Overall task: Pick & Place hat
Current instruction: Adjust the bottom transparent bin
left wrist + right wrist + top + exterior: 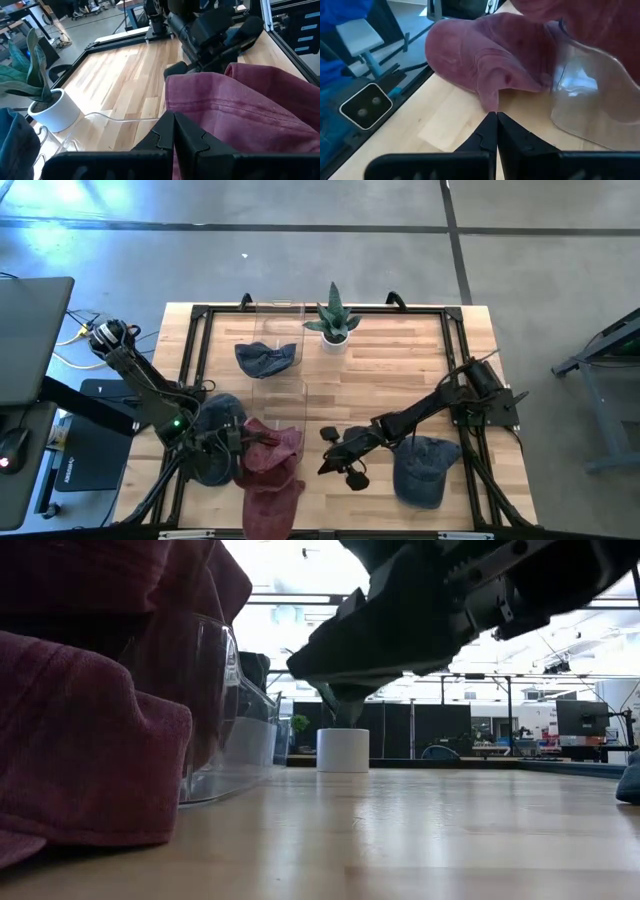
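Pale slatted wood table, crumpled maroon hat

Potted plant, laptop

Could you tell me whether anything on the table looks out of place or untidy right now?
Yes. Two maroon hats lie crumpled in a heap at the table's near edge, draped over a clear plastic stand rather than seated neatly on it. Another blue hat lies loose near the right arm. The potted plant stands upright.
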Robot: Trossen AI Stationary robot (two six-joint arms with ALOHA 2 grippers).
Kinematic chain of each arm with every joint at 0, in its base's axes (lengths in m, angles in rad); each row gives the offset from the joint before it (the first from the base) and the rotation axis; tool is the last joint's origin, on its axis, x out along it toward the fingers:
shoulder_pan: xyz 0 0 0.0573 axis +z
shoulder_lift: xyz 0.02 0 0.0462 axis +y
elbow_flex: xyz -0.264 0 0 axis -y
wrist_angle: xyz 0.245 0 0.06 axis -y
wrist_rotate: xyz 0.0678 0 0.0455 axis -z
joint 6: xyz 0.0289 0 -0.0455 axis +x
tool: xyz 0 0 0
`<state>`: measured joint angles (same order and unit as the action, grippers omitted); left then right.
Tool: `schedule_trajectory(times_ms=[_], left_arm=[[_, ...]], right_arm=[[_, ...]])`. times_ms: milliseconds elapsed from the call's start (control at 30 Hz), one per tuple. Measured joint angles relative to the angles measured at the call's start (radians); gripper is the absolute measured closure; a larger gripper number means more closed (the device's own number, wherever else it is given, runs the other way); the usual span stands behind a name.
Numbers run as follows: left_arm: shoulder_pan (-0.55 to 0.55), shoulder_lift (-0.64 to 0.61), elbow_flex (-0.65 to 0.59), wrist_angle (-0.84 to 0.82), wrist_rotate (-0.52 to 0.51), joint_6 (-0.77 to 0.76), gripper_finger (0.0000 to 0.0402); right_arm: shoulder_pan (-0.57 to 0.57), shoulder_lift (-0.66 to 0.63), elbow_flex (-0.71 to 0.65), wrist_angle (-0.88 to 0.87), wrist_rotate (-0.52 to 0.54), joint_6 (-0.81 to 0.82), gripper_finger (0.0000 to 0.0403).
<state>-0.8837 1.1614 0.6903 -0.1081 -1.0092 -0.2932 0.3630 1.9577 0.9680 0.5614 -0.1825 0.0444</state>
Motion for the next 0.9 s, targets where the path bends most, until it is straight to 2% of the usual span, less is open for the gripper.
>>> schedule_trajectory(times_ms=[167, 333, 467, 700, 900], left_arm=[[0.0, 0.0, 0.0, 0.001, -0.007, 0.0, 0.0402], [0.0, 0.0, 0.0, 0.001, -0.007, -0.001, 0.0402], [0.0, 0.0, 0.0, 0.0, -0.006, -0.002, 0.0402], [0.0, 0.0, 0.0, 0.001, -0.001, -0.006, 0.0402], [0.0, 0.0, 0.0, 0.009, -0.004, -0.011, 0.0402]], right_arm=[[-0.001, 0.043, 0.01, 0.057, -0.015, 0.0, 0.0402], [-0.004, 0.118, 0.081, 0.058, -0.029, 0.0, 0.0402], [-0.009, 0.16, 0.128, 0.056, 0.048, -0.003, 0.0402], [-0.043, 0.159, 0.132, 0.049, 0.22, 0.07, 0.0402], [-0.072, 0.159, 0.131, 0.047, 0.315, 0.082, 0.0402]])
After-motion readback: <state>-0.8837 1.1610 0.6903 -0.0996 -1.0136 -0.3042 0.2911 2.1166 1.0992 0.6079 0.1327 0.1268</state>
